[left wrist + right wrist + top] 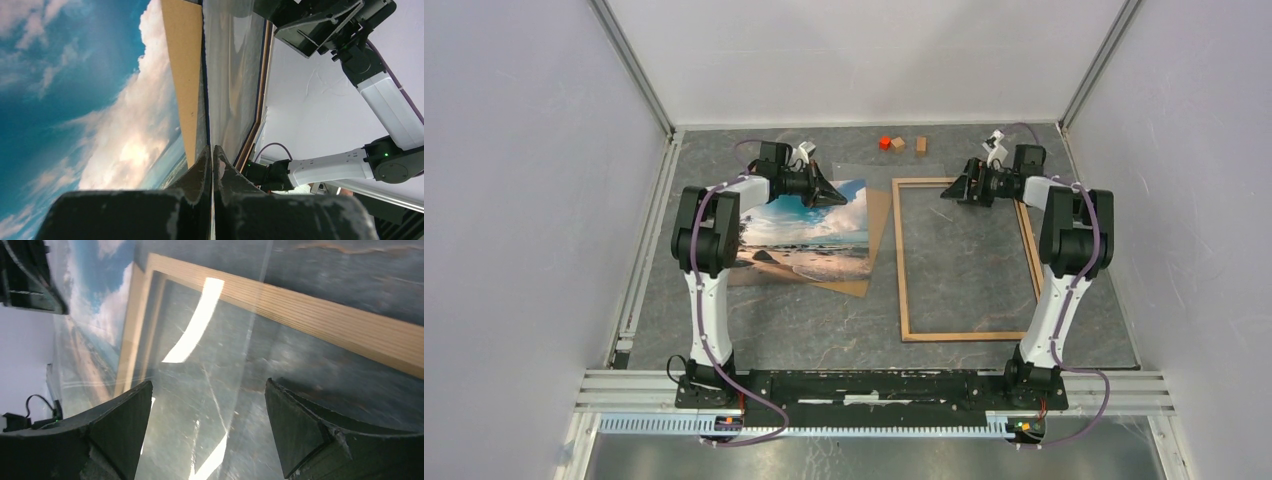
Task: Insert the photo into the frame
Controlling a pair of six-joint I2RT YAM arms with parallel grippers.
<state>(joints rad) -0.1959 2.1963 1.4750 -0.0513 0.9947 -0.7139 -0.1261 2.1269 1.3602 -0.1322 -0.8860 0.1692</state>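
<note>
The photo, a beach print, lies left of centre on a brown backing board. The frame lies flat to its right, light wood side up and empty. My left gripper is at the photo's far right corner. In the left wrist view it is shut on the edge of a thin clear sheet, beside the photo and board. My right gripper is over the middle of the frame's far rail. It is open, and the clear sheet lies beyond its fingers, over the frame rail.
A red cube and two small wooden blocks sit at the back of the table. White walls close in the left, right and back. The arm bases stand on a metal rail at the near edge.
</note>
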